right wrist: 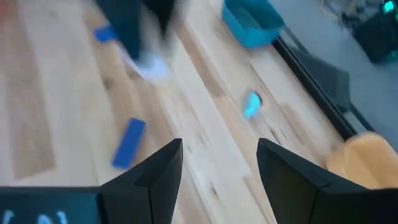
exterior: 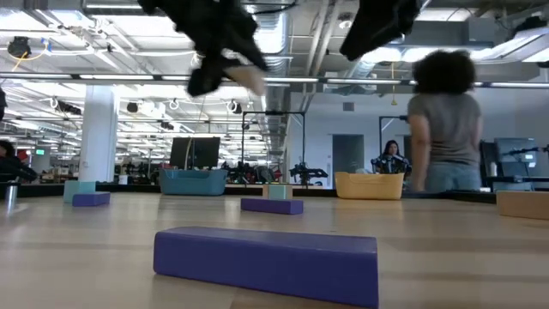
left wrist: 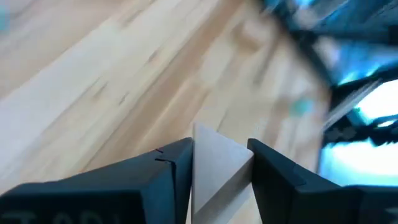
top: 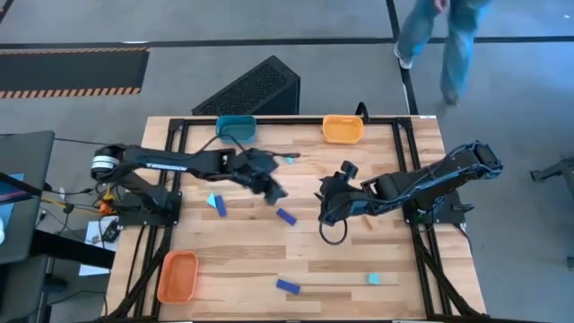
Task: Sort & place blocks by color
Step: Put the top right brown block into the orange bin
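- Blocks lie scattered over the table; a dark blue bar sits mid-table.
- Left gripper, raised mid-table, clamps a pale tan wooden piece: carry it level, release low over its tray.
- Right gripper hangs empty, jaws apart.

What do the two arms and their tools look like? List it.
Both arms are dark and jointed. The left arm has a silver cap at its shoulder end. The right arm trails a black cable loop. The left tool and right tool have flat, angular black fingers.
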